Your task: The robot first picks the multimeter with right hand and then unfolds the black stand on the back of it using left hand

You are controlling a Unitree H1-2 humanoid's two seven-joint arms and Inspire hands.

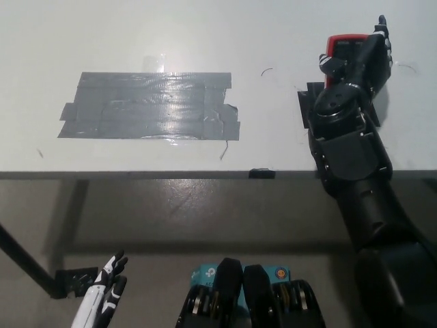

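Multimeter [345, 45]: lies flat on the table [205, 41], on a black mat [307, 102], red edge showing; I judge it not yet lifted.
Right hand [365, 58]: over the multimeter, fingers spread along its right side, thumb at the left side (I cannot tell if they touch). I read this as lining up the grasp.
Left hand [106, 290]: well away from the multimeter, below the table edge, fingers loosely apart, holding nothing; I'd guess it waits for the stand.
Tape [150, 106]: grey patch far left of the multimeter, unused.
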